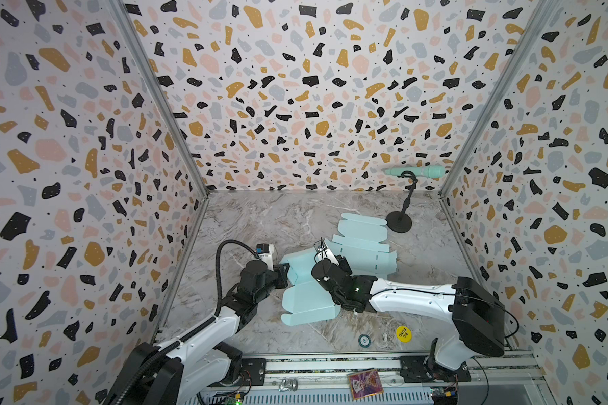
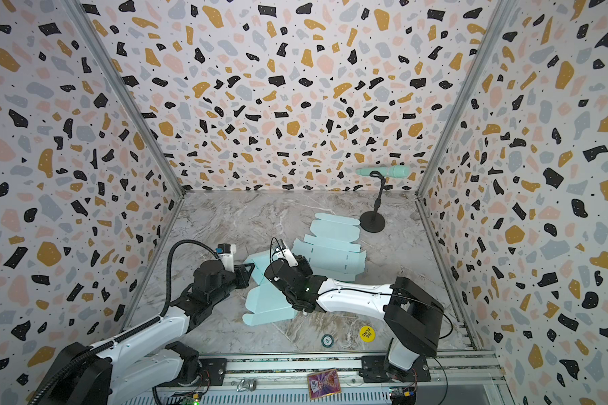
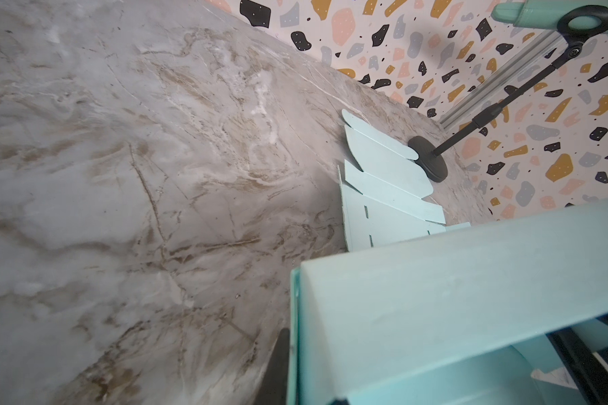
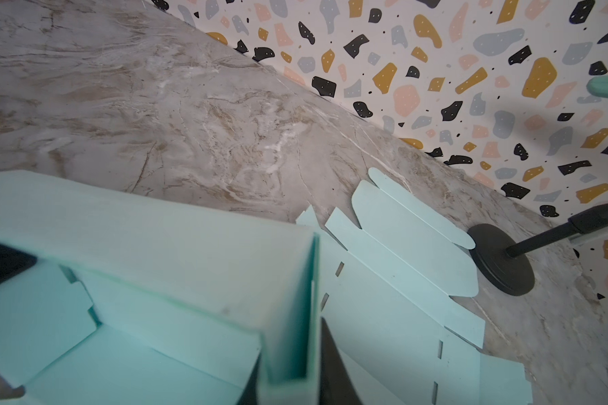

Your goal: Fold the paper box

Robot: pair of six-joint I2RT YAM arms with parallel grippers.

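The paper box (image 1: 306, 298) is light teal and half folded, lying mid-table in both top views with its side walls raised. My left gripper (image 1: 285, 274) is shut on the box's left wall. In the left wrist view one dark finger (image 3: 278, 368) presses on that wall's outer face, and the other finger is hidden behind the wall. My right gripper (image 4: 292, 378) is shut on the doubled right wall (image 4: 309, 298), with a dark finger (image 4: 334, 364) on each side of it. In the top views the right wrist hides those fingers.
A second flat teal box blank (image 1: 362, 245) lies just behind and to the right of the box. A black round-based stand (image 1: 399, 221) holding a teal handle (image 1: 418, 171) stands at the back right. A yellow disc (image 1: 403, 333) and a small round token (image 1: 364, 340) lie near the front edge.
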